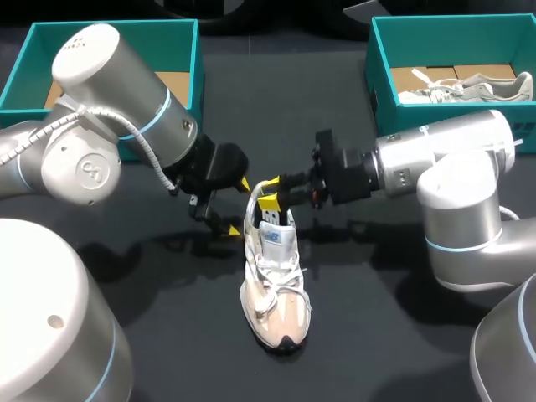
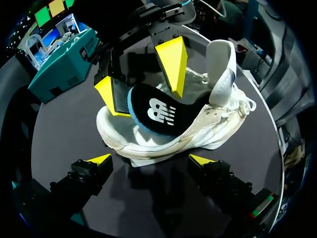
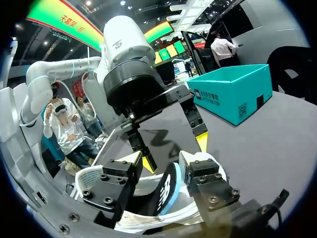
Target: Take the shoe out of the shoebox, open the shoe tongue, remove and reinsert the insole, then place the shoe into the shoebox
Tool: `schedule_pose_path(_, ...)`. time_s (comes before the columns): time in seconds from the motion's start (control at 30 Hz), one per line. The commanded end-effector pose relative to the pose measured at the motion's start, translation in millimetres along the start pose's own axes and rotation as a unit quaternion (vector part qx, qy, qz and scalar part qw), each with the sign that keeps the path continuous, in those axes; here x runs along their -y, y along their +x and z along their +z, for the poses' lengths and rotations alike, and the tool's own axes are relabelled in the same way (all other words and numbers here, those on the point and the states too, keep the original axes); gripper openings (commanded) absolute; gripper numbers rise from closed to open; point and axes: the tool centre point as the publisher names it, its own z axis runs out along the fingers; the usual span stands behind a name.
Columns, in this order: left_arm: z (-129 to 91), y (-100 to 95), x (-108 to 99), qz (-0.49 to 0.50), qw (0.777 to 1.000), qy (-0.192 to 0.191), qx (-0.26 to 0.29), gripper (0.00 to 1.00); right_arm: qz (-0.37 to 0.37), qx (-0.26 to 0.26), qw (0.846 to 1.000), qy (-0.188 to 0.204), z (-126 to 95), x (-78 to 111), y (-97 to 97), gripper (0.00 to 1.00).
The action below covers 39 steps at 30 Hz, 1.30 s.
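Two teal shoeboxes: left shoebox (image 1: 198,59), right shoebox (image 1: 378,79) holding second sneaker (image 1: 469,87). One sneaker (image 1: 276,285) on table between boxes, tongue raised. Right gripper (image 1: 269,191) clamped on one black insole (image 2: 153,111) protruding from heel. Left gripper (image 1: 238,207) spread wide, empty, beside heel.

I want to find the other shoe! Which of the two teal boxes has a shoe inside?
The teal box on the robot's right: a pale shoe lies in it. The left box's visible part is bare brown floor.
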Motion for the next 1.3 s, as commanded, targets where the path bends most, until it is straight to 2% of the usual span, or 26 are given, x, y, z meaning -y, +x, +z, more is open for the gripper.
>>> schedule_pose_path(0.03,-10.3,3.6,-3.3,0.001,1.0,0.0,0.003,1.0,-0.002,0.009,1.0,0.011,-9.1,-5.9,7.2,0.49)
schedule_pose_path(0.43,-42.4,-4.4,-13.2,0.018,1.0,0.008,-0.003,1.0,0.0,0.022,0.998,0.051,-38.7,-18.7,-8.9,0.48)
schedule_pose_path(0.8,-92.1,-16.1,-34.1,0.058,0.998,-0.005,-0.011,1.0,0.046,0.065,0.988,0.131,-71.9,-32.0,-32.2,0.47)
schedule_pose_path(1.07,-123.4,-27.1,-47.5,0.099,0.995,-0.015,-0.021,1.0,0.096,0.095,0.969,0.208,-86.1,-38.7,-35.1,0.45)
schedule_pose_path(1.27,-139.8,-31.0,-56.0,0.112,0.993,-0.016,-0.024,1.0,0.141,0.099,0.946,0.275,-92.3,-42.5,-36.0,0.44)
schedule_pose_path(1.3,-143.0,-31.6,-58.0,0.113,0.993,-0.017,-0.025,1.0,0.155,0.1,0.938,0.294,-93.9,-43.4,-36.1,0.45)
